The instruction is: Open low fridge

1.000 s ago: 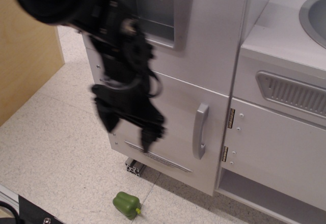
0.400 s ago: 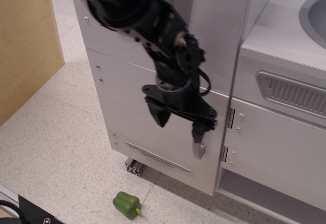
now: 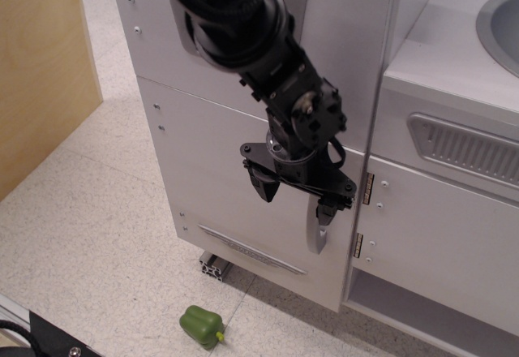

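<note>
The low fridge (image 3: 203,162) is the lower silver-grey door of the toy unit, and it is closed. Its slim vent strip (image 3: 251,250) runs along the bottom. Only the middle and lower part of its vertical grey bar handle (image 3: 316,239) shows; the rest is hidden behind my gripper. My black gripper (image 3: 293,199) hangs in front of the door's right side and is open. Its left finger (image 3: 261,185) is over the bare door. Its right finger (image 3: 327,211) lies over the handle's middle. I cannot tell whether it touches the handle.
A green toy pepper (image 3: 201,325) lies on the speckled floor below the fridge. A wooden panel (image 3: 40,73) stands at the left. To the right are a handle-less cabinet door (image 3: 438,243) under a ribbed grille (image 3: 466,150), and a sink (image 3: 504,24).
My arm has swung from the door's left side to the right and slightly down. The open gripper now sits over the handle. The door has not moved.
</note>
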### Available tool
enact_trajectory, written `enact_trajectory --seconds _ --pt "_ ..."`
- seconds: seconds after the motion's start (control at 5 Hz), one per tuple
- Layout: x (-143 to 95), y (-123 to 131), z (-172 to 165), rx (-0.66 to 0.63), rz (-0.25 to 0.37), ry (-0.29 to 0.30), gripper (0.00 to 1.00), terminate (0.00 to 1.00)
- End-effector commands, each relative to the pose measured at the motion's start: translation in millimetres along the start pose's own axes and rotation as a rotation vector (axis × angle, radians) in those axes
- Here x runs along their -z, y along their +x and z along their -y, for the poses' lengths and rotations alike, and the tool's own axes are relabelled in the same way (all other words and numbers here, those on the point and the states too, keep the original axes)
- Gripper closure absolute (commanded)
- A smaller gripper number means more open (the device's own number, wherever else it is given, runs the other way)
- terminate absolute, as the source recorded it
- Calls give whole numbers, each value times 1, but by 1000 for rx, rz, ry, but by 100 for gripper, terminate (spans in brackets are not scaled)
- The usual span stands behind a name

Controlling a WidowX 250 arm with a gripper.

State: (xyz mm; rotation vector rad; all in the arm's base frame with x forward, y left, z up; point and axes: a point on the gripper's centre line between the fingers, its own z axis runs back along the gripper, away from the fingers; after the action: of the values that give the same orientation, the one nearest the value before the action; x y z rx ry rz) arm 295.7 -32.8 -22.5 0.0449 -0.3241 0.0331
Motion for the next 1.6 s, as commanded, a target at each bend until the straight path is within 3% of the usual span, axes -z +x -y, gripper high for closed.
enact_trajectory --seconds 0.0,0.2,0.4,1.0,1.2,1.4 --pt "7 22 0 -22 47 1 0 0" --pt "7 22 0 -19 42 -17 100 0" --pt "5 17 -3 -13 29 -16 100 0" --pt "-23 -36 -17 120 10 -34 100 0" --pt "-47 -46 -27 193 -66 -29 0 0" --pt "-74 -41 -32 211 -75 -46 0 0"
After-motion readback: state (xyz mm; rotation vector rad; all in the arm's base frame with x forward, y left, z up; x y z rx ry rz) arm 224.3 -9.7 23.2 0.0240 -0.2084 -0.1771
